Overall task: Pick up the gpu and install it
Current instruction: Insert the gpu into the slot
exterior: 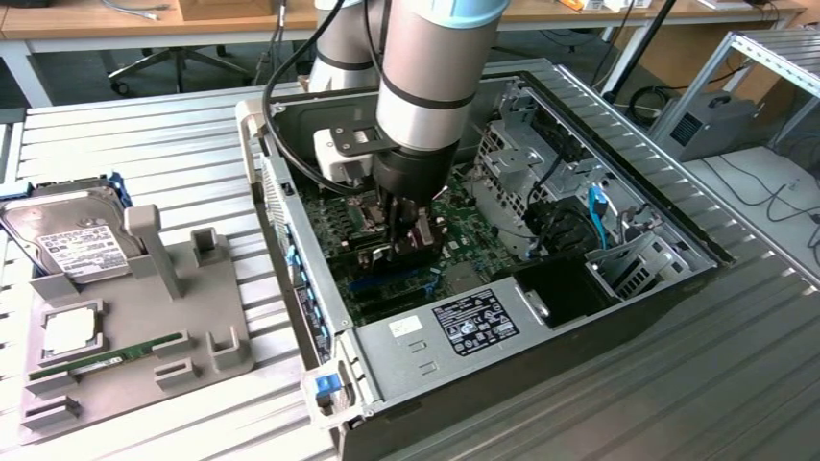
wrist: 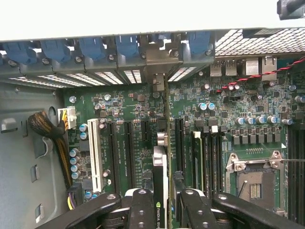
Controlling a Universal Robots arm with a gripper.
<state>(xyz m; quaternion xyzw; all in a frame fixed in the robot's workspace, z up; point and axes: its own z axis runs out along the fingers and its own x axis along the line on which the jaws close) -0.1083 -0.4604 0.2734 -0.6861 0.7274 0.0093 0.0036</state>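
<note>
The gpu (wrist: 160,160) stands on edge between my fingers (wrist: 143,207), a thin green card with a black part and a small logo label facing the camera. My gripper (wrist: 162,202) is shut on it. The card lines up with a black expansion slot on the green motherboard (wrist: 133,109), and its metal bracket (wrist: 157,57) sits against the case's rear slot openings. In the exterior view my gripper (exterior: 402,230) is lowered deep inside the open computer case (exterior: 513,331), over the motherboard; whether the card is fully down in the slot I cannot tell.
A white slot (wrist: 95,152), memory slots (wrist: 205,157) and the CPU socket (wrist: 252,179) flank the card. A cable bundle (wrist: 45,129) lies by the case wall. On the exterior view's left, a grey fixture (exterior: 154,317) carries a hard drive (exterior: 71,240) and a memory stick (exterior: 109,357).
</note>
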